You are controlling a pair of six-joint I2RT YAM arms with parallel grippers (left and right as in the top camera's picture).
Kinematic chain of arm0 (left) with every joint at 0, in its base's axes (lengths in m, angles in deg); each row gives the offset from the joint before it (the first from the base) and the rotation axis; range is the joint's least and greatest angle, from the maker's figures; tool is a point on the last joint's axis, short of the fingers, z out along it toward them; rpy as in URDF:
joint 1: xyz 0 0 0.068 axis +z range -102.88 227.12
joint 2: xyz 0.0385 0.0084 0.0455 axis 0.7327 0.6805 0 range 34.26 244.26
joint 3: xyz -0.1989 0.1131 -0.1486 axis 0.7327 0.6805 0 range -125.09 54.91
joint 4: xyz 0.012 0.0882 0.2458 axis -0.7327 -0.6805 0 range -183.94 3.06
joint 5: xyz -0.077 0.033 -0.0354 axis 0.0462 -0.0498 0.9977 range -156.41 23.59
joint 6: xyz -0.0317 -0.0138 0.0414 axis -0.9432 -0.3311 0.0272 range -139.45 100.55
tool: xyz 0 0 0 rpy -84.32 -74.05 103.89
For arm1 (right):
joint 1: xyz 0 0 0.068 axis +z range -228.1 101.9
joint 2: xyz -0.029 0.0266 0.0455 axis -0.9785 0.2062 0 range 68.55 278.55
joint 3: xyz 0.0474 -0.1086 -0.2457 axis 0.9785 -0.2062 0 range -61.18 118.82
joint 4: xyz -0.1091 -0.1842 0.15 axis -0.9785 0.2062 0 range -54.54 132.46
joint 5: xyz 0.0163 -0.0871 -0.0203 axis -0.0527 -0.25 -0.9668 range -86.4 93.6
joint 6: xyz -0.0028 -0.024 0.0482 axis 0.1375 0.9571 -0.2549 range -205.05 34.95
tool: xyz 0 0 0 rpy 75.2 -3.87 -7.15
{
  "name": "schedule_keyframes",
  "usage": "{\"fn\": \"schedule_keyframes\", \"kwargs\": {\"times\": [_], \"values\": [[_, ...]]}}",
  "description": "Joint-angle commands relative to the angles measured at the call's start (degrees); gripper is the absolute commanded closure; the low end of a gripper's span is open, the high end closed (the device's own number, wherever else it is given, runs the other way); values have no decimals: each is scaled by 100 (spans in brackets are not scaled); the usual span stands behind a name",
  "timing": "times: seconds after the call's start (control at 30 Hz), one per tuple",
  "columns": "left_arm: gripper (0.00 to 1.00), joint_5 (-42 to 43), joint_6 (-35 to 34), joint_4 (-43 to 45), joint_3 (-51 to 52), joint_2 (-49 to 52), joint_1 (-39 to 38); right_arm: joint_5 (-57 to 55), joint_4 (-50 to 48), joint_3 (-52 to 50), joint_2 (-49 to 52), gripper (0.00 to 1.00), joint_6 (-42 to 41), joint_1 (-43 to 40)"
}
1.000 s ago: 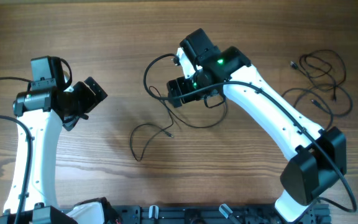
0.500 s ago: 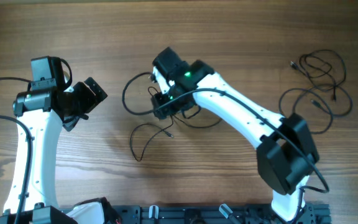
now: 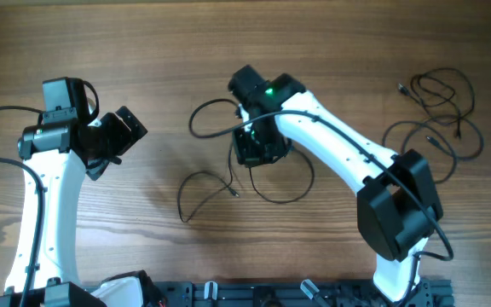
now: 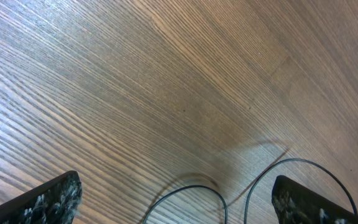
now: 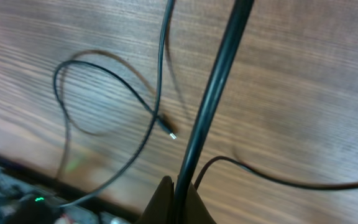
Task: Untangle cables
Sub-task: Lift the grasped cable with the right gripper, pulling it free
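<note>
Thin black cables (image 3: 216,181) lie in loose loops at mid-table, one end showing a small silvery plug (image 5: 171,134). My right gripper (image 3: 258,147) hangs over them, shut on a strand of cable (image 5: 215,87) that rises straight out from between the closed fingers (image 5: 160,202). More cables (image 3: 443,107) lie in a separate loose pile at the far right. My left gripper (image 3: 128,130) stands open to the left of the loops. In the left wrist view two cable arcs (image 4: 199,189) lie on the wood between its spread fingertips (image 4: 50,198).
The wooden table (image 3: 143,51) carries nothing else in view. The arm bases and a black rail (image 3: 254,294) run along the near edge. The right arm's white links (image 3: 348,149) span from the base across to the middle cables.
The right gripper has shut on a cable strand. The right arm swung left, then back right and slightly nearer, dragging the upper loop with it. The left arm has not moved.
</note>
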Motion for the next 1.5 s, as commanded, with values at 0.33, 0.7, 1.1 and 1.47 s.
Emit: {"fn": "schedule_keyframes", "kwargs": {"times": [0.33,0.7,1.1,1.47], "values": [[0,-76,-50,-2,-31,44,24,855,-70,63,-66,96,-754,719],[0,-76,-50,-4,-31,44,24,-162,-85,-9,-66,92,-1919,1233],[0,-472,-13,44,-31,44,26,24,-647,-870,-66,89,-2527,1342],[0,-693,-13,42,-31,44,24,509,-872,-925,-66,54,-3108,1344]]}}
